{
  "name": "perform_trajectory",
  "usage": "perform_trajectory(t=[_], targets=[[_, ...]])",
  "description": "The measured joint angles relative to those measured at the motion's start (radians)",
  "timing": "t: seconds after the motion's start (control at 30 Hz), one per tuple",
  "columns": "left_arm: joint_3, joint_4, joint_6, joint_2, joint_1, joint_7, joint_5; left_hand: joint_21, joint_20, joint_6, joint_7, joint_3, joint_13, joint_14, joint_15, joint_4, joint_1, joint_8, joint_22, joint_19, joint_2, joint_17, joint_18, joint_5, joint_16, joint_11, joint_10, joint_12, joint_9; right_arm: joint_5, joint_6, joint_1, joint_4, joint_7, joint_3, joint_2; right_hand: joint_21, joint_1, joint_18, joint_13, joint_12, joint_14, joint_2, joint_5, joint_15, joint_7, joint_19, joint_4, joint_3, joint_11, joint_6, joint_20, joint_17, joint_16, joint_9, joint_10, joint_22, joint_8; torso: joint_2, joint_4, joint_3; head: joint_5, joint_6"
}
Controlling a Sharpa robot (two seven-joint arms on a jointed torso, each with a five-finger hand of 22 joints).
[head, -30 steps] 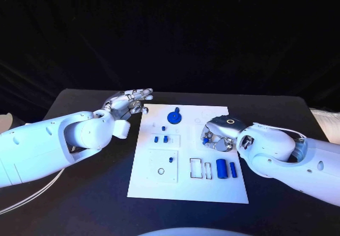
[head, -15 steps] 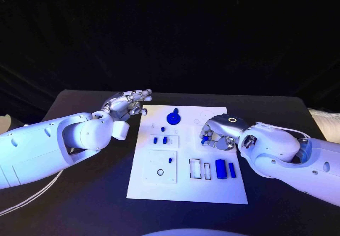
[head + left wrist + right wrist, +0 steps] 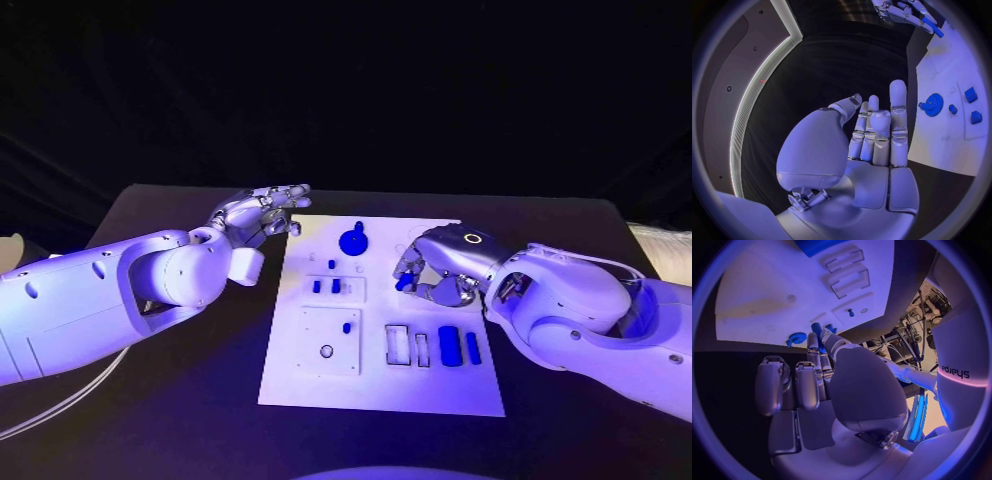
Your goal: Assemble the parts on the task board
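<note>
On the black table (image 3: 173, 390), head view: the white task board (image 3: 382, 385) lies at centre. The left hand (image 3: 260, 212) hovers off the board's far left corner, fingers apart, holding nothing. The right hand (image 3: 433, 268) sits over the board's right half, pinching a small blue part (image 3: 408, 277).

Left wrist view: the left hand (image 3: 873, 135) has extended, empty fingers; a blue gear-shaped part (image 3: 931, 104) lies on the board.

Right wrist view: the right hand (image 3: 817, 375) pinches the blue part (image 3: 820, 331) at its fingertips above the board.
</note>
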Motion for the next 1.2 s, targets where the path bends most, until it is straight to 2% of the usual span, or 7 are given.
perform_trajectory(t=[0.13,0.3,0.53,0.73,0.93,1.2], targets=[[0.000,-0.001,0.001,0.001,0.000,0.000,0.000,0.000,0.000,0.000,0.000,0.000,0.000,0.000,0.000,0.000,0.000,0.000,0.000,0.000,0.000,-0.001,0.000,0.000,0.000,0.000,0.000,0.000,0.000,0.008,-0.007,-0.008,0.022,0.006,0.000,0.038,0.000,0.000,0.000,0.000,-0.005,0.000,0.000,0.000,0.000,0.000,0.000,0.000,0.000,0.000,0.000,0.000,0.000,0.000,0.000,0.000,0.000,-0.002,0.000,0.0007,-0.0003,0.010,-0.003],[0.000,-0.001,0.002,0.003,0.000,-0.001,0.000,0.000,0.000,0.000,0.000,0.000,0.000,0.000,0.000,0.000,0.000,0.000,0.000,0.000,0.000,-0.001,0.000,0.000,0.000,0.000,0.000,0.000,0.000,0.010,-0.014,-0.041,0.025,0.020,-0.006,0.108,0.000,0.000,0.000,-0.001,-0.009,0.000,0.000,-0.002,0.000,0.000,0.000,-0.001,0.000,0.001,0.000,0.000,0.000,0.000,0.000,0.001,0.001,-0.005,0.000,0.0006,-0.0014,0.023,-0.009],[0.000,-0.001,0.004,0.007,0.000,-0.001,-0.001,0.000,0.000,0.000,0.000,0.000,0.000,0.000,0.000,0.000,0.000,0.000,0.000,0.000,0.000,-0.001,0.000,0.000,0.000,0.000,0.000,0.000,0.000,0.008,-0.020,-0.105,-0.014,0.046,-0.016,0.186,0.000,0.000,0.000,-0.002,-0.013,0.000,0.000,-0.004,0.000,0.000,0.000,-0.004,0.004,0.001,0.000,0.000,0.000,0.000,0.000,0.001,0.000,-0.010,0.001,0.0009,-0.0014,0.039,-0.019],[0.000,0.000,0.005,0.009,0.000,-0.001,-0.001,0.000,0.000,0.000,0.000,0.000,0.001,0.000,0.000,0.000,0.000,0.000,0.000,0.000,0.000,-0.001,0.000,0.000,0.000,0.000,0.000,0.000,0.000,0.007,-0.019,-0.139,-0.058,0.066,-0.022,0.233,0.000,0.000,0.000,-0.002,-0.013,0.000,0.000,-0.003,0.000,0.000,0.000,-0.004,0.004,0.001,0.000,0.000,0.000,0.000,0.000,0.001,0.000,-0.010,0.002,0.0000,-0.0010,0.046,-0.024],[0.000,0.000,0.007,0.011,0.000,-0.002,-0.001,0.000,0.000,0.000,0.000,0.000,0.001,0.000,0.000,0.000,0.000,0.000,0.000,0.000,0.000,-0.001,0.000,0.000,0.000,0.000,0.000,0.000,0.000,0.008,-0.012,-0.154,-0.101,0.080,-0.027,0.259,0.000,0.000,0.000,-0.002,-0.018,0.000,0.000,0.001,0.000,0.001,0.000,-0.005,0.003,0.002,0.000,0.000,0.000,0.000,0.000,0.002,-0.001,-0.010,0.002,0.0001,-0.0003,0.051,-0.029],[0.000,0.000,0.008,0.011,0.000,-0.002,-0.001,0.000,0.000,0.000,0.000,0.000,0.001,0.000,0.000,0.000,0.000,0.000,0.000,0.000,0.000,-0.001,0.000,0.000,0.000,0.003,-0.003,0.000,0.000,0.009,0.000,-0.158,-0.116,0.088,-0.028,0.267,0.000,0.000,0.000,-0.002,-0.018,0.000,-0.001,0.001,0.000,0.002,0.000,-0.008,0.006,0.003,-0.002,0.000,0.000,0.000,0.000,0.003,-0.001,-0.010,0.002,-0.0002,0.0002,0.056,-0.033]])
